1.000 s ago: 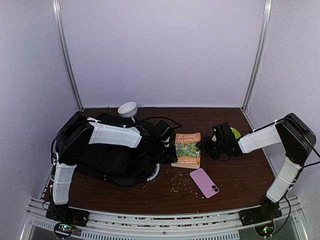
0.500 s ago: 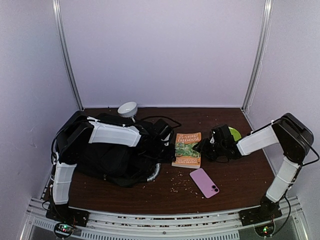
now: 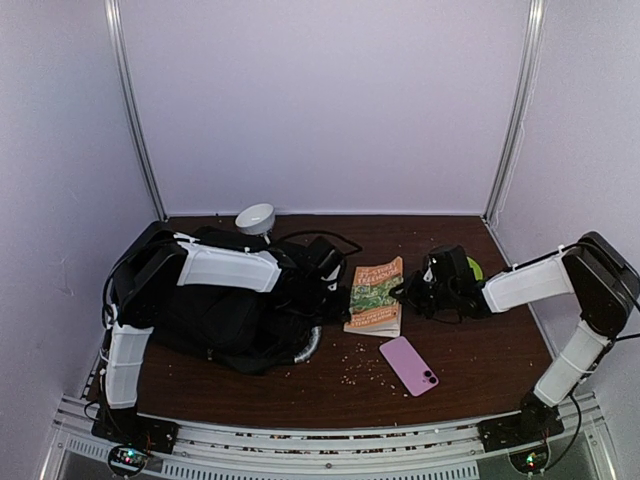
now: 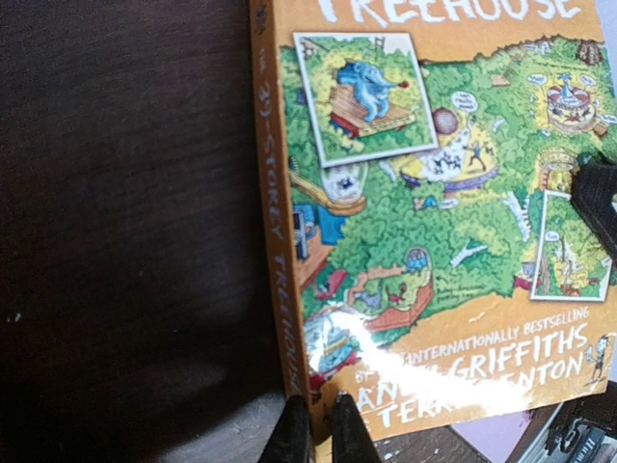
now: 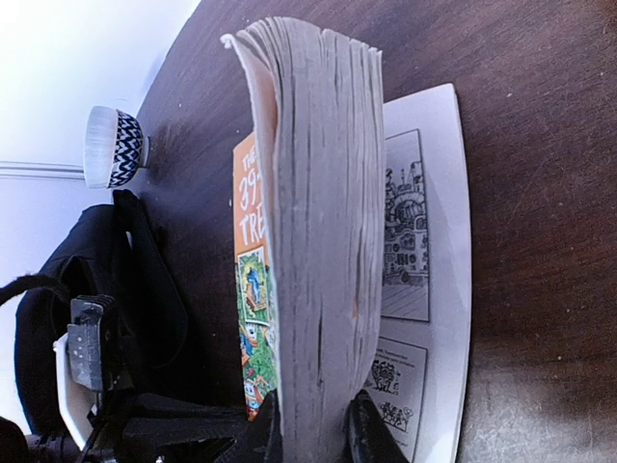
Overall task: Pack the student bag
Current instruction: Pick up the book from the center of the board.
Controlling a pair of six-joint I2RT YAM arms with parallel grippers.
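The black student bag [image 3: 215, 315] lies at the left, its grey handle [image 3: 305, 347] toward the middle. An orange and green book [image 3: 375, 290] lies beside it. My right gripper [image 3: 408, 292] is shut on the book's page edge [image 5: 318, 241] and holds that side raised, while the last pages [image 5: 424, 289] lie flat on the table. In the right wrist view its jaws [image 5: 313, 439] clamp the page block. My left gripper [image 3: 336, 308] is at the book's near left corner [image 4: 434, 212]. Its fingers [image 4: 316, 429] stand almost together with that corner between them.
A lilac phone [image 3: 408, 365] lies in front of the book. A white bowl [image 3: 255, 217] stands at the back behind the bag. A green object [image 3: 472, 266] is partly hidden behind my right gripper. Crumbs [image 3: 360, 372] are scattered on the brown table.
My right gripper has lifted the book's right side, so the book now tilts up and opens at its last pages. The left arm and the bag have not moved.
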